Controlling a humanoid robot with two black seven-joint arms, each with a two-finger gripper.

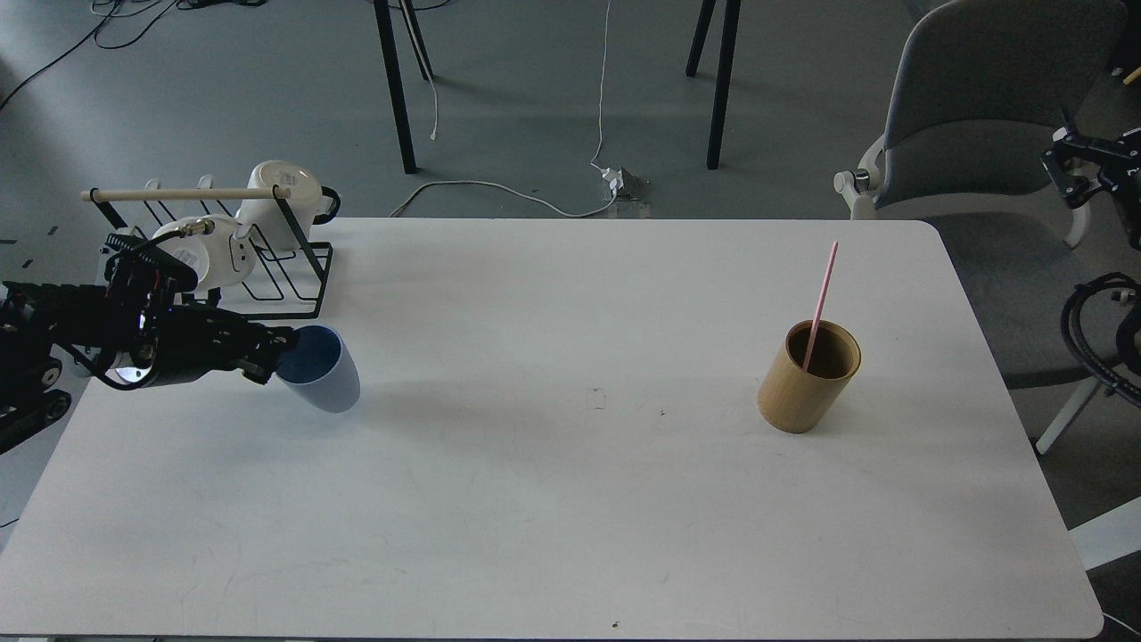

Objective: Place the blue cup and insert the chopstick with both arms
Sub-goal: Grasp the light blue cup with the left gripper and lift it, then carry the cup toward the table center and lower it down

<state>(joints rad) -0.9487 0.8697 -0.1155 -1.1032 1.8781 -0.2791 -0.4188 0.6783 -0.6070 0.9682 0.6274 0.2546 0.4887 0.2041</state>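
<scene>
The light-blue cup (328, 382) is at the table's left, upright with its dark-blue mouth facing up. My left gripper (272, 350) comes in from the left and is shut on the cup's rim, one finger inside the mouth. The pink chopstick (822, 290) leans upright inside the tan bamboo cylinder holder (802, 392) at the table's right. My right gripper (1065, 169) is far right, off the table beside the chair. It is small and dark, so I cannot tell its fingers apart.
A black wire rack (299, 290) with a pale wooden rod and two white mugs (278, 201) stands at the back left corner, just behind my left arm. A grey chair (980, 98) stands beyond the white table's (570, 499) right corner.
</scene>
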